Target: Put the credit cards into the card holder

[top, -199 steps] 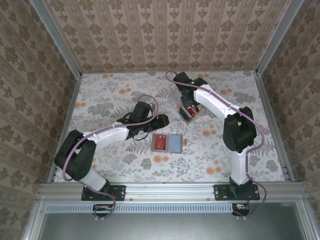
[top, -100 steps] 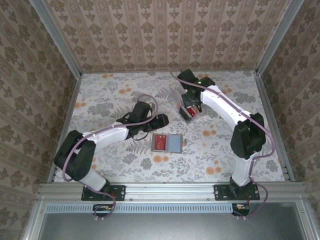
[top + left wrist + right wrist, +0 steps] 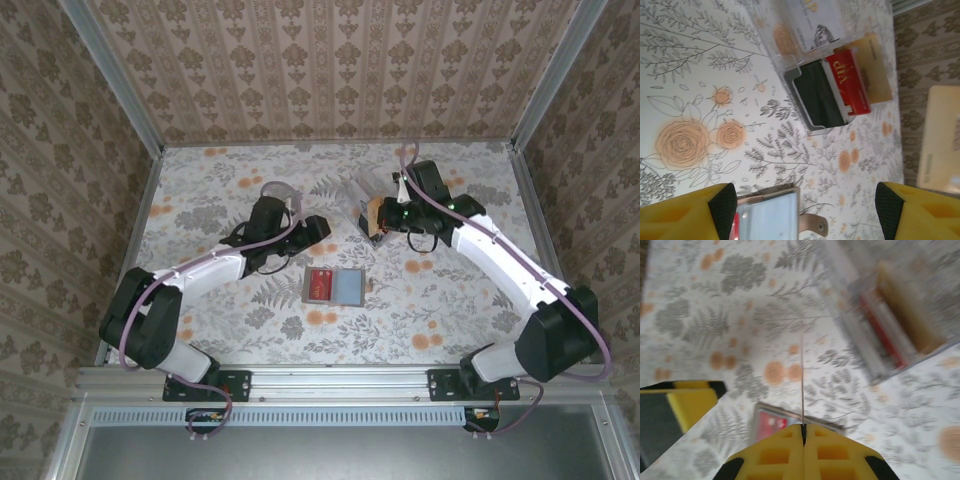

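Credit card, tan, pinched edge-on in right gripper; card holder lies ahead of it, red card inside. Left gripper spread wide, empty, card holder just beneath, clear box ahead.

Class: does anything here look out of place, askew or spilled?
Nothing spilled or damaged. One tan card is out of place: pinched in the right claw, held off the table near the clear box, not yet in the open card holder.
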{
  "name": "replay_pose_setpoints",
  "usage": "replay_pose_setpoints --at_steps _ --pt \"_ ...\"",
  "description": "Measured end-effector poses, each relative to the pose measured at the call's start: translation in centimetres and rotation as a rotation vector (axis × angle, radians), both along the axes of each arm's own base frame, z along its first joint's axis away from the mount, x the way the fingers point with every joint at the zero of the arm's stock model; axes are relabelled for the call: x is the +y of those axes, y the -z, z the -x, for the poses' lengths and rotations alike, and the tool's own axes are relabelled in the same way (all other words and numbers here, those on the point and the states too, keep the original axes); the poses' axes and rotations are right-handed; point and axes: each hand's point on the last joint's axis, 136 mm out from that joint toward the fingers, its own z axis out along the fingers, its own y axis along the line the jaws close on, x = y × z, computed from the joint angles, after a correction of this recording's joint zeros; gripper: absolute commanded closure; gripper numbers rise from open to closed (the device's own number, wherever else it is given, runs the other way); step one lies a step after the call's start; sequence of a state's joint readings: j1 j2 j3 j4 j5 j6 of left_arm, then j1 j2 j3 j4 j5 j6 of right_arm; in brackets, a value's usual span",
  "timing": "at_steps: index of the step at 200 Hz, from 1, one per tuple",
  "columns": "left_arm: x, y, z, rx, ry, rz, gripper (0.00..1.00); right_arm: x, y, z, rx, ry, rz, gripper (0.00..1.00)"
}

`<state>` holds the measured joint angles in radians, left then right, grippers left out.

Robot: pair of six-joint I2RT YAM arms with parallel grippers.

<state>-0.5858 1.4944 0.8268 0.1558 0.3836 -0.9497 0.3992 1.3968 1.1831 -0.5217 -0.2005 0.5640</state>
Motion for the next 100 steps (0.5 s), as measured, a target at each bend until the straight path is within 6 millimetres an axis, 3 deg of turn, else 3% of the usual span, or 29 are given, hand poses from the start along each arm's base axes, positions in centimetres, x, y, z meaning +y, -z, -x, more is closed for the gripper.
replay_pose_setpoints --at_steps 53,100 --pt "-1.2 -2.8 -0.7 -0.019 0.028 0.161 0.32 3.4 2.1 1.3 0.08 0.02 -0.35 1.0" --pt "-2.2 -2.7 -0.7 0.011 0.055 0.216 0.4 4.9 0.5 0.9 0.064 0.007 -0.502 1.0"
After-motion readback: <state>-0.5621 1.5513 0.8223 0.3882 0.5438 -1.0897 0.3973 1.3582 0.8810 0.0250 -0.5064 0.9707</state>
